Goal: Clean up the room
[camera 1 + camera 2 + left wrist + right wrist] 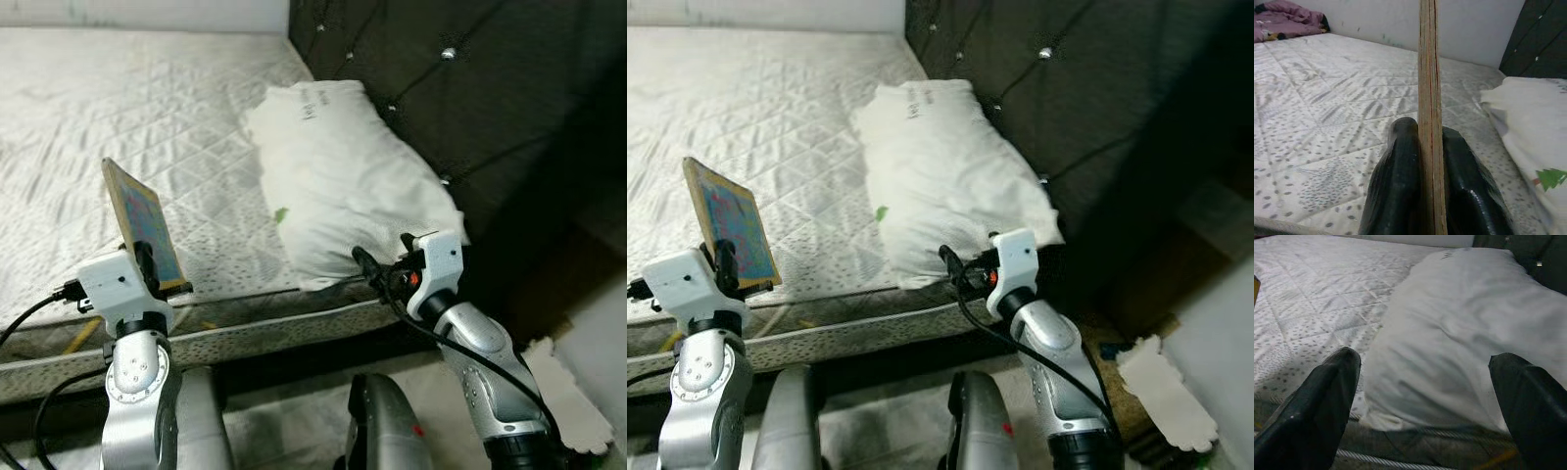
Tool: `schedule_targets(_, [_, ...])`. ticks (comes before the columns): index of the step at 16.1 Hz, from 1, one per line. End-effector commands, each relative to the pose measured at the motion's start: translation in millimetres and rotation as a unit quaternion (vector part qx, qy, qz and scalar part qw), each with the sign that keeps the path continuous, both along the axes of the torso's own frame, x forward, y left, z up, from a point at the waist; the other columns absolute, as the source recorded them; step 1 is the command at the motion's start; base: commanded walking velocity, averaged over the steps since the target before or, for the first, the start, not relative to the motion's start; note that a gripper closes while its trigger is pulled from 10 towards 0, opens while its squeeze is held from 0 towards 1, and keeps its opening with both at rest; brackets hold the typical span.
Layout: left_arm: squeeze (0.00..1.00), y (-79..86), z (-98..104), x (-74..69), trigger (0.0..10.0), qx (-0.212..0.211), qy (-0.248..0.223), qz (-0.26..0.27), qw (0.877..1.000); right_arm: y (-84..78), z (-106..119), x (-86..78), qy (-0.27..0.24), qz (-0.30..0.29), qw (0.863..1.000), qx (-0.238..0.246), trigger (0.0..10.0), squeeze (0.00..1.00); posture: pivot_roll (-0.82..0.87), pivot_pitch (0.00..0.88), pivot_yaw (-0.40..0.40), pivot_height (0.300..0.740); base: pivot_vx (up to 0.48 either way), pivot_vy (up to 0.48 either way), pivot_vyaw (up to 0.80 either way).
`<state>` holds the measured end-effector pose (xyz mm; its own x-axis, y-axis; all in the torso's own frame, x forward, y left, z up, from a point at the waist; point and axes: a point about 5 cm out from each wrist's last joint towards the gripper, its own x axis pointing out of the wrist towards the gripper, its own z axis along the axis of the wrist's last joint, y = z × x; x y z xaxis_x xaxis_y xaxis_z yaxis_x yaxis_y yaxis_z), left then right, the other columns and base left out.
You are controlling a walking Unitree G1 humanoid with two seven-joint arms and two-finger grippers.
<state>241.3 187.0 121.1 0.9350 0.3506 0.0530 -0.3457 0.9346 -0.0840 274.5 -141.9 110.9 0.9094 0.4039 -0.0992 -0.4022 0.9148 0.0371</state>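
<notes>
A thin wooden board with a colourful face stands upright on edge above the mattress's near edge, and my left gripper (153,262) is shut on its lower end. In the left wrist view the board's edge (1429,88) runs straight up between the two black fingers (1400,171). A white pillow (343,176) lies at the head end of the bed against the dark headboard. My right gripper (368,266) is open just short of the pillow's near edge, and the pillow (1464,323) sits between and beyond its spread fingertips (1327,391).
The bare quilted mattress (118,108) stretches away to the left. A dark tufted headboard (460,88) rises on the right. Purple bedding (1288,19) lies at the far corner. A white scrap (1166,387) lies on the floor at right.
</notes>
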Motion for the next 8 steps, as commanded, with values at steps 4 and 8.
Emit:
schedule_targets(4, [0.00, -2.3, 13, 18.0, 10.0, -0.017, -0.030, -0.008, 0.999, -3.6, 4, 0.8, -0.002, -0.003, 1.000, 0.001, 10.0, 0.00, -0.03, 0.010, -0.081, 0.557, 0.000, 0.000, 0.00])
schedule_targets(8, [0.00, -22.3, -6, 36.4, 10.0, -0.121, 0.020, -0.065, 0.990, -9.7, 8, -0.6, -0.006, -0.012, 1.000, -0.004, 10.0, 0.00, -0.07, 0.022, -0.080, 0.557, 0.000, 0.000, 0.00])
